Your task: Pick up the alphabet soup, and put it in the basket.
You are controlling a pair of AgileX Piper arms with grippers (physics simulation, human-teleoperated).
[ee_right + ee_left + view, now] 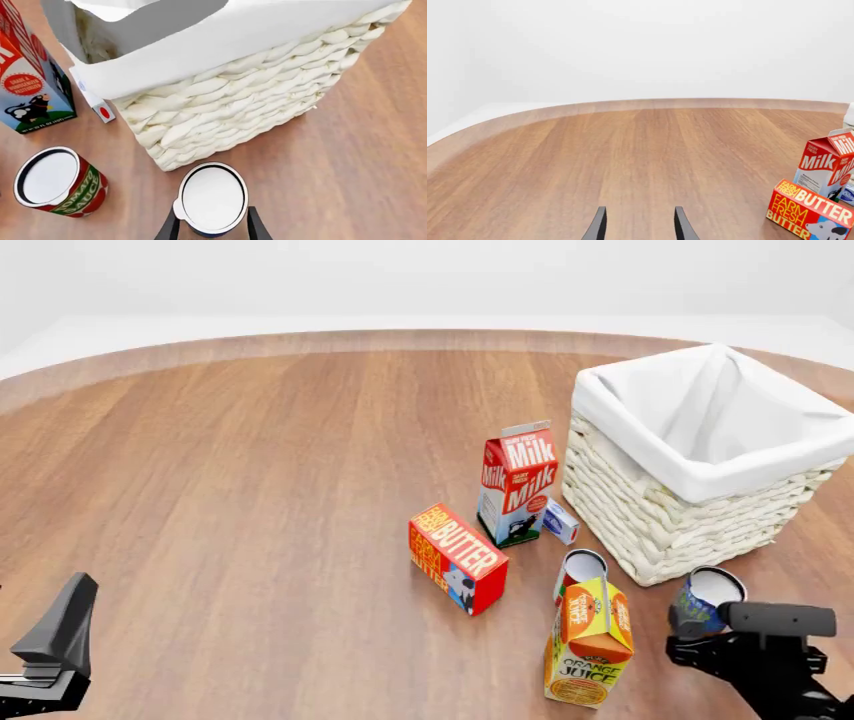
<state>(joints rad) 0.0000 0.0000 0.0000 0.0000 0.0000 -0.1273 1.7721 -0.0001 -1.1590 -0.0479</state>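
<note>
While our right gripper [212, 231] brackets the upright soup [213, 198] just before the basket [267, 95], fingers spread, contact is unclear; our left gripper [638, 226] gapes far off.

The large cream woven basket with white cloth liner [707, 455] walls off the table's right side. Hard against its near-left corner crowd a red-labelled tin can [60, 182], an orange juice carton [589, 642] and a red-and-white milk carton [515, 485] (little passage between them). Left of the basket, beyond a red butter box [458, 558], bare brown wooden tabletop [227, 490] lies open.
</note>
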